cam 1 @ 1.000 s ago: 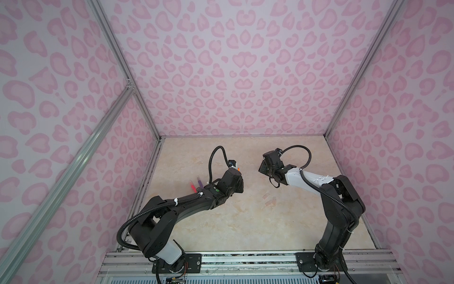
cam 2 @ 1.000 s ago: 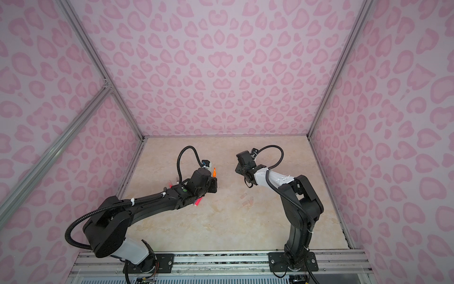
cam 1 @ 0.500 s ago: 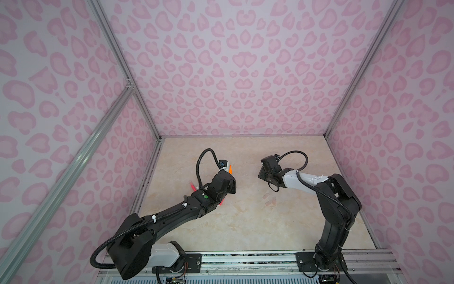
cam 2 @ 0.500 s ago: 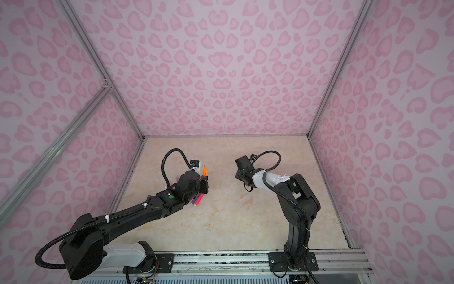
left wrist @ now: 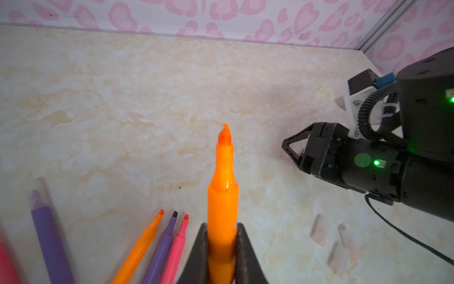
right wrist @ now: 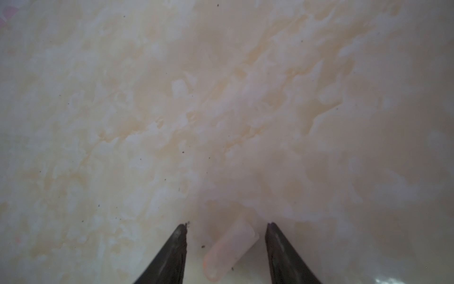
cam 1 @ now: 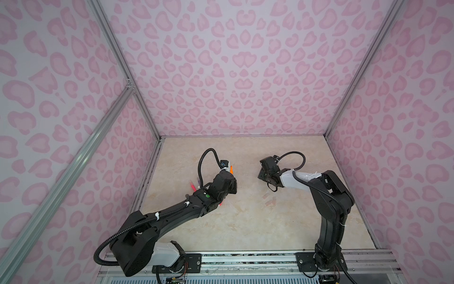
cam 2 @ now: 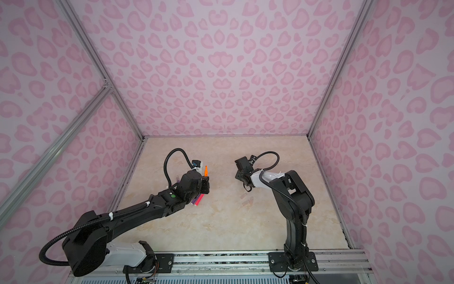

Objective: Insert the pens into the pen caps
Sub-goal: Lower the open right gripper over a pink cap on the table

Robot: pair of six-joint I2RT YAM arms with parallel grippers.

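I had the left hand [left wrist: 221,227] shut tight on an orange pen [left wrist: 223,194], gripping the barrel between both fingers. The bare felt tip stuck out well past them, and no cap was on it. In a top view the pen's tip pointed up and away from the wrist, clear of the counter [cam 2: 221,221].

The right hand [right wrist: 226,225] sat low over the counter, well apart from the left one. Its fingers were spread, and a clear cap [right wrist: 228,248] lay on the surface in the gap between them, slanted across it. I could see bare counter on either side of the cap, so nothing was gripped.

Beside the left hand, three uncapped pens lay side by side with their tips fanned slightly apart: a second orange pen [left wrist: 142,243], a purple pen [left wrist: 162,242] and a pink pen [left wrist: 175,248]. Further off lay a capped purple pen [left wrist: 49,236], its clear cap showing over the tip. A red-pink pen [left wrist: 6,260] showed only as a blur at the frame edge.

Three loose caps [left wrist: 319,233] lay close together on the counter near the right arm, faint against the beige. I could not tell which ends were open.
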